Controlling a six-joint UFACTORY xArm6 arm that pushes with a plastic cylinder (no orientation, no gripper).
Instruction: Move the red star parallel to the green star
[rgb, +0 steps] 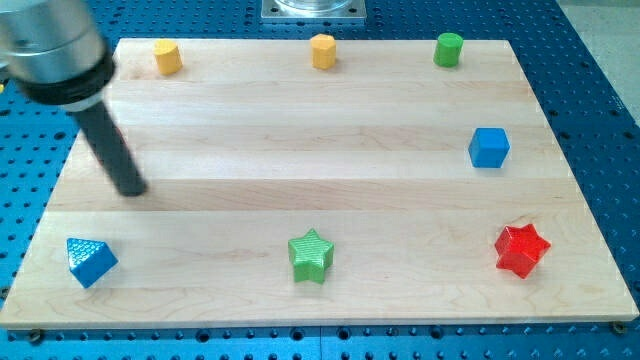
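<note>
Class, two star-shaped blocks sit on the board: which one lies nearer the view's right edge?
The red star, near the bottom right corner; the green star sits bottom centre.

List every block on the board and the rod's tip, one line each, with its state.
red star: flat on board, bottom right, untouched
green star: flat, bottom centre, untouched
blue triangular block: bottom left, untouched
blue cube: right side, untouched
green cylinder: top right, upright
orange block: top centre
yellow block: top left
my tip: left side, touching no block
</note>
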